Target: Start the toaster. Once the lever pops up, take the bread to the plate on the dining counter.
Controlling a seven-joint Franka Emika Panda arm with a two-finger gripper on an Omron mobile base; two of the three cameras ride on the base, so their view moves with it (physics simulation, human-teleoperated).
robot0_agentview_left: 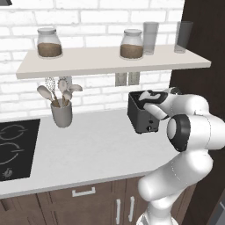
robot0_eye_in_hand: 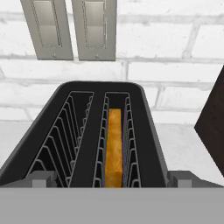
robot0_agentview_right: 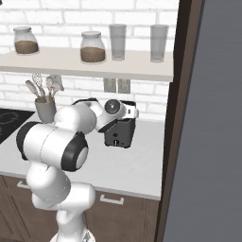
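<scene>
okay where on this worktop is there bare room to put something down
The widest bare stretch of the worktop runs between the cooktop and the toaster, in front of the utensil holder. It is crowded around the toaster, where the arm hangs over it beside the dark panel.

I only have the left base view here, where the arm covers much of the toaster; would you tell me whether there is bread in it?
Observer: Yes. In the hand view one slice of bread stands on edge in the right-hand slot of the toaster; the left-hand slot holds nothing.
Operator: Thank you. Is the gripper open?
Observer: It is open; in the hand view the gripper has one fingertip at each side of the toaster's near end.
Operator: And what is on the wall behind the toaster?
Observer: Two grey light switches sit side by side on the white brick directly above it.
</scene>
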